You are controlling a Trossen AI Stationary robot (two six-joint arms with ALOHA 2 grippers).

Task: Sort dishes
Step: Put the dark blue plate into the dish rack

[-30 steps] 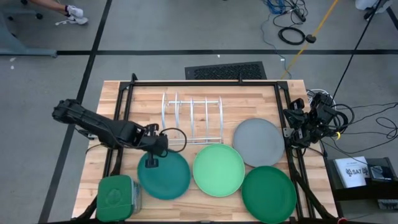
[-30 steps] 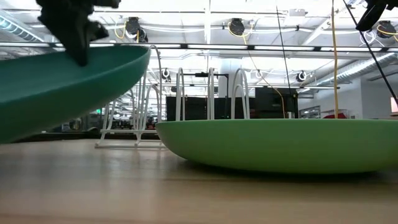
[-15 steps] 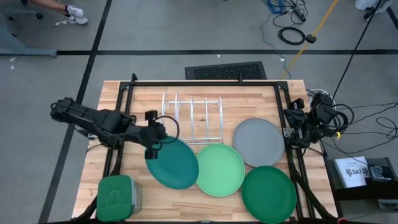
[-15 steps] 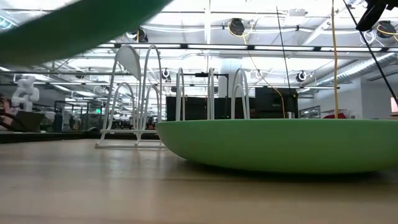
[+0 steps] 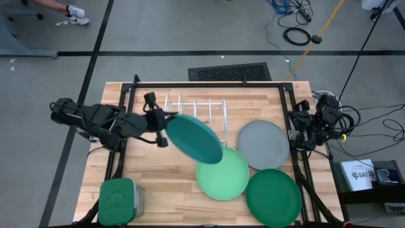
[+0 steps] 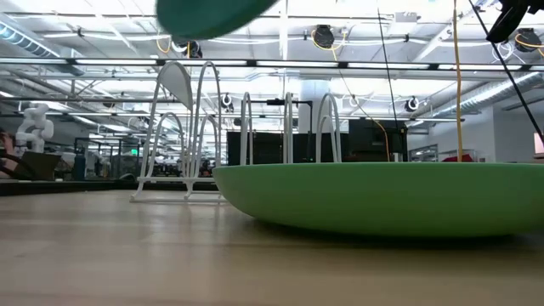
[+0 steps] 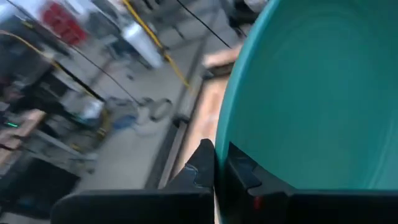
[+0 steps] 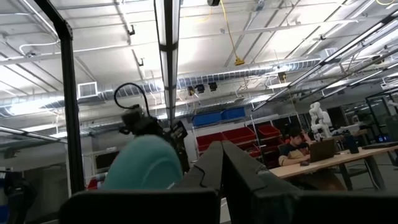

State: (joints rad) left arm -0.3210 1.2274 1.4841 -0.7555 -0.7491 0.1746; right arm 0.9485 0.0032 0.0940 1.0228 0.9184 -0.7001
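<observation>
My left gripper point(image 5: 164, 124) is shut on the teal plate point(image 5: 193, 138), which is raised in the air just in front of the white wire rack point(image 5: 195, 120) and over the far edge of the light mint plate point(image 5: 223, 172). In the low view only the teal plate's lower edge point(image 6: 217, 12) shows, at the top. The mint plate, the grey plate point(image 5: 264, 144) and the dark green plate point(image 5: 273, 197) lie flat on the table. My right gripper point(image 8: 221, 163) is shut and empty, parked at the table's right edge point(image 5: 302, 132). My left gripper pinches the teal plate's rim point(image 7: 225, 138) between its two fingers, one finger point(image 7: 201, 163) on the underside and one point(image 7: 241, 169) on the hollow top side. The fingers come level from the table's left. The plate is lifted clear and tilted, sticking out toward the right.
A green square lidded container point(image 5: 118, 201) stands at the near left corner. A black frame point(image 5: 209, 84) runs round the table's far and side edges. Bare wood lies at the near left, between the container and the mint plate.
My left gripper has risen and gone toward the table's far edge, keeping its hold on the teal plate. The plate has risen further from above the table at the near left, tilted more, and now hangs high in front of the rack.
</observation>
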